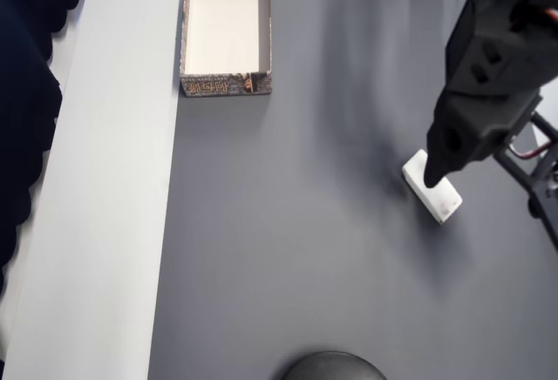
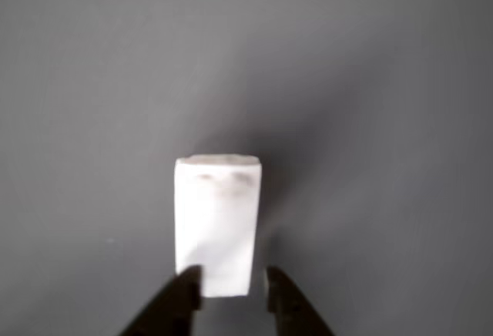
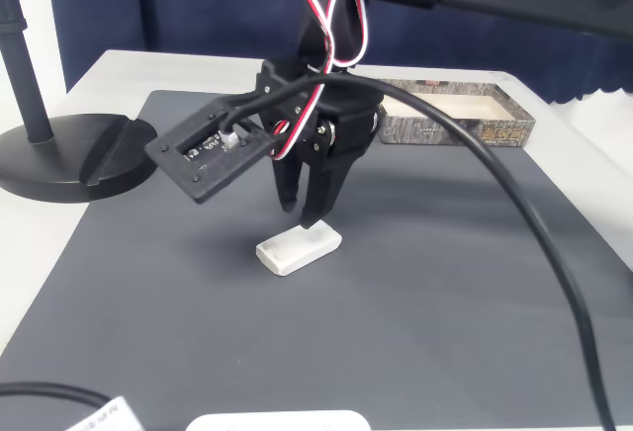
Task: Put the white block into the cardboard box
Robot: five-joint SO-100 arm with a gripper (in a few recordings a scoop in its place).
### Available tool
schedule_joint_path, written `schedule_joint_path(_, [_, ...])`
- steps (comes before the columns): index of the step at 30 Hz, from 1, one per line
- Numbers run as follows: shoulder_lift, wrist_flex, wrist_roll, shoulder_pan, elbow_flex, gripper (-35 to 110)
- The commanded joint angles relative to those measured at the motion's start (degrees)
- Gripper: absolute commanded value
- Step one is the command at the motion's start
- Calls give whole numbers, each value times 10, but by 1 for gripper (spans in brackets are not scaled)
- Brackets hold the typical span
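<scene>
- Tool (image 2: 229, 290) released, fingertips (image 2: 185, 286) parted either side of one short end of the white block (image 2: 216, 224).
- White block flat on the dark mat (image 3: 415, 283) of the bench (image 1: 96, 179).
- Cardboard box (image 1: 226, 85) well apart, at the mat's far edge.

No readable text, labels, brands or numbers anywhere in your three views.

You will find print in three places, and none resolves into words. The cardboard box (image 1: 225, 85) carries a brown-grey printed pattern on its outer walls; in the overhead view and the fixed view it stays an illegible texture. The black plate (image 3: 213, 153) mounted on the arm shows small pale marks in the fixed view, too tiny and blurred to read, as is the print on the white label at that view's lower left edge. The white block (image 2: 217, 224) has a plain face with only faint smudges.
</scene>
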Motion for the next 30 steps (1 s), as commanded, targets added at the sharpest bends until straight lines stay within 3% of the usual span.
schedule_joint_path(1, [46,-5,6,4,-4,16])
schedule_joint_path(18, [54,-18,-12,6,11,23])
schedule_joint_path(30, [60,-18,58,11,17,30])
